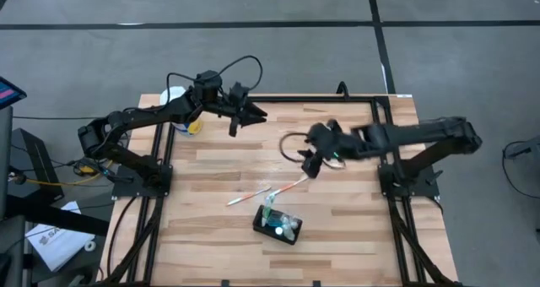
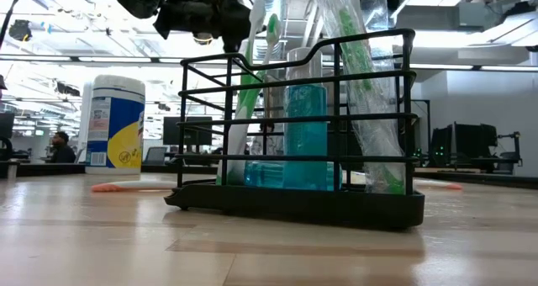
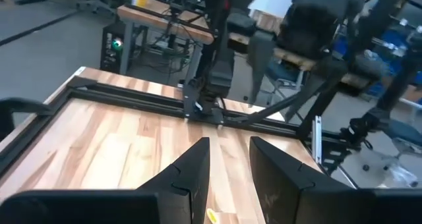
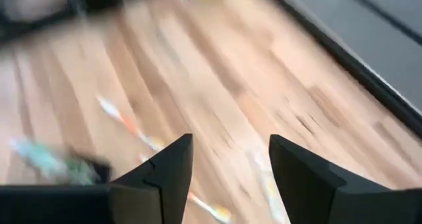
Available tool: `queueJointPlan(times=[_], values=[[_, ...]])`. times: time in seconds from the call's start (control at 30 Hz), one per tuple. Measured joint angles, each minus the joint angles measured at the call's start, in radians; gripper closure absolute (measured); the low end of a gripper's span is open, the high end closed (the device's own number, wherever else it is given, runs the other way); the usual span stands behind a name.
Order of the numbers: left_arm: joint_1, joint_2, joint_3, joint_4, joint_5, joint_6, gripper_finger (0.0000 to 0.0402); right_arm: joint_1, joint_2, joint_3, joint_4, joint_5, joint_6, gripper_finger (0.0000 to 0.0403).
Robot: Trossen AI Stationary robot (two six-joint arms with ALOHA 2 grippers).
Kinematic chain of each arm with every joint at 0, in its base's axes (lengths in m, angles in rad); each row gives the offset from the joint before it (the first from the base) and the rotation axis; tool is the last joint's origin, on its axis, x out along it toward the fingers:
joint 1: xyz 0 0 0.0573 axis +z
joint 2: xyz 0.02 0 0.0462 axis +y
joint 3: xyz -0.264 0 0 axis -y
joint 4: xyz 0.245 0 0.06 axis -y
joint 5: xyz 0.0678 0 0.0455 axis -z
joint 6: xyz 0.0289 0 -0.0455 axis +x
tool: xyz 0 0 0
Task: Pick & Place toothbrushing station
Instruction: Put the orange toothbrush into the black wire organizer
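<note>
The toothbrushing station (image 1: 277, 224) is a small black wire holder standing on its base on the wooden table near the front edge. It holds green toothbrushes and a teal bottle, and it fills the low view (image 2: 294, 126). My left gripper (image 1: 258, 115) is open and empty above the table's far part, well away from the station; its fingers show in the left wrist view (image 3: 227, 168). My right gripper (image 1: 309, 164) is open and empty above the table's middle, up and to the right of the station; its wrist view (image 4: 231, 165) shows the station as a blur (image 4: 62, 163).
A white toothbrush (image 1: 247, 194) and an orange-tipped one (image 1: 291, 186) lie loose on the table just beyond the station. A white-lidded canister with a blue-yellow label (image 2: 113, 122) stands at the far left corner (image 1: 179, 101). Black frame rails (image 1: 337, 99) edge the table.
</note>
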Motion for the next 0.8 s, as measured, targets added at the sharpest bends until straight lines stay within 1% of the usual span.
queueJointPlan(times=[0.1,0.17,0.27,0.4,0.5,0.6,0.7,0.8], values=[[-0.001,0.000,0.000,0.000,-0.026,-0.017,0.0300,-0.109,0.043,0.035,-0.061,-0.199,-0.216,0.0210],[-0.001,0.000,0.000,0.000,-0.043,-0.031,0.0300,-0.173,0.075,0.036,-0.070,-0.308,-0.347,0.0205],[-0.001,0.000,0.000,0.000,-0.075,-0.033,0.0300,-0.270,0.143,0.034,-0.095,-0.430,-0.507,0.0197],[-0.001,0.000,0.000,0.000,-0.106,-0.033,0.0300,-0.392,0.238,0.034,-0.098,-0.572,-0.659,0.0188],[0.000,0.000,0.000,0.000,-0.114,-0.031,0.0300,-0.458,0.301,0.034,-0.087,-0.650,-0.722,0.0186],[0.001,0.000,0.000,0.000,-0.118,-0.029,0.0300,-0.510,0.351,0.035,-0.075,-0.720,-0.746,0.0189],[0.001,-0.001,0.000,0.000,-0.118,-0.017,0.0300,-0.541,0.395,0.035,-0.069,-0.765,-0.754,0.0194],[0.001,-0.001,0.000,0.000,-0.117,-0.002,0.0300,-0.562,0.431,0.035,-0.072,-0.778,-0.755,0.0197]])
